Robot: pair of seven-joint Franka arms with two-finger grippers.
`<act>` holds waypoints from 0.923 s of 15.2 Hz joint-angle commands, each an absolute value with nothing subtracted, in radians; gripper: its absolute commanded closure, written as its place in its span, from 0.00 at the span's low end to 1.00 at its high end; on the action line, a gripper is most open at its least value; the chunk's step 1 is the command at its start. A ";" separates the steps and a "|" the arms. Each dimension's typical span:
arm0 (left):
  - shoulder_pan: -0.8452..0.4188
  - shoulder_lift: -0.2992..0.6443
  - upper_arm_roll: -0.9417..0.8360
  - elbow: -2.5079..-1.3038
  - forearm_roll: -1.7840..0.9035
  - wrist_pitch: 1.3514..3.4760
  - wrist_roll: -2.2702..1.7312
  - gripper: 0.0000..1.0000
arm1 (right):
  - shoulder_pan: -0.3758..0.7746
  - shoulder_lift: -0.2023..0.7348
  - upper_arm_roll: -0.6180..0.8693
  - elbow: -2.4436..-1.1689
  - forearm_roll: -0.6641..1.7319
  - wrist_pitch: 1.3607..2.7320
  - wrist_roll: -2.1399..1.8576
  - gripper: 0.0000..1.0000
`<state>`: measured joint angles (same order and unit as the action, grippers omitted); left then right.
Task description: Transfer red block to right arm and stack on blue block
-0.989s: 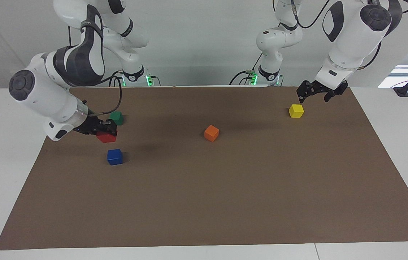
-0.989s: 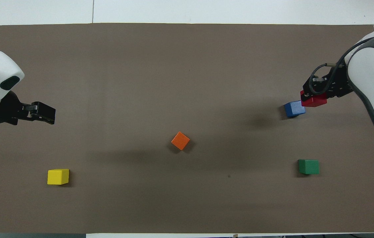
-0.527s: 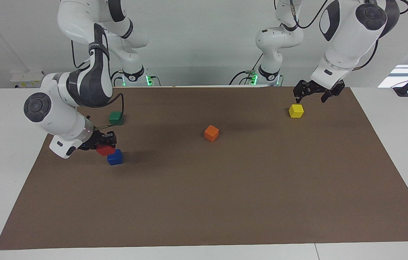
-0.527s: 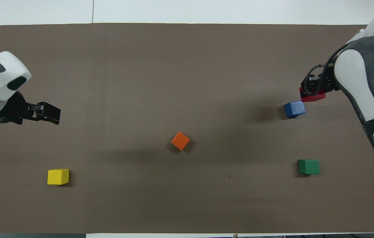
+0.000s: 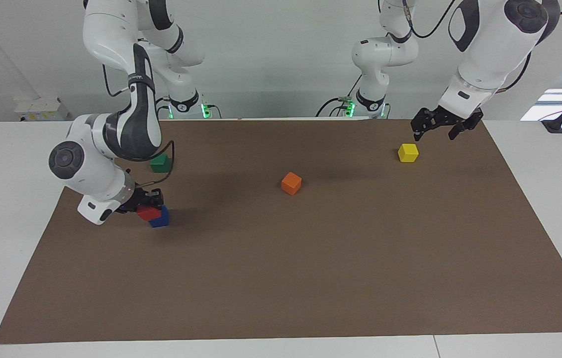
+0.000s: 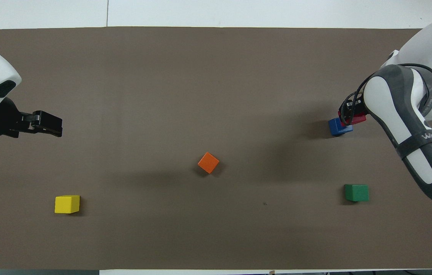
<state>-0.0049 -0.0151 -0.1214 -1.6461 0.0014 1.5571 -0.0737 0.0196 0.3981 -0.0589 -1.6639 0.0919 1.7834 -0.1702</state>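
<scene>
At the middle left of the facing view, the right arm (image 5: 112, 144) is bending low over the brown mat (image 5: 311, 278), its right gripper (image 5: 149, 206) clamping the red block (image 5: 147, 213) between closed fingers. The red block is overlapping the upper edge of the blue block (image 5: 160, 219), which is sitting on the mat; whether the two cubes are touching cannot be told. In the overhead view the same pair is showing at the middle right of the frame, the red block (image 6: 355, 118) partly covering the blue block (image 6: 337, 128) under the arm's black cable.

At the upper right of the facing view, the left gripper (image 5: 441, 130) is hanging with its fingers spread and holding nothing, just above the mat's upper edge and the yellow block (image 5: 408, 152). An orange block (image 5: 291, 183) is lying near the centre of the frame, and a green block (image 5: 159, 162) is sitting above the red and blue blocks, partly hidden by the right arm.
</scene>
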 commanded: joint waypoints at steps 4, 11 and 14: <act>-0.038 -0.002 -0.104 -1.626 -0.002 1.565 -0.058 0.00 | 0.029 0.348 -0.051 -1.729 0.071 1.778 0.003 1.00; -0.038 -0.023 -0.101 -1.658 0.017 1.565 -0.058 0.00 | 0.029 0.347 -0.048 -1.738 -0.014 1.798 0.002 1.00; -0.037 -0.014 -0.097 -1.644 0.017 1.578 -0.058 0.00 | 0.047 0.347 -0.048 -1.738 -0.015 1.818 -0.002 1.00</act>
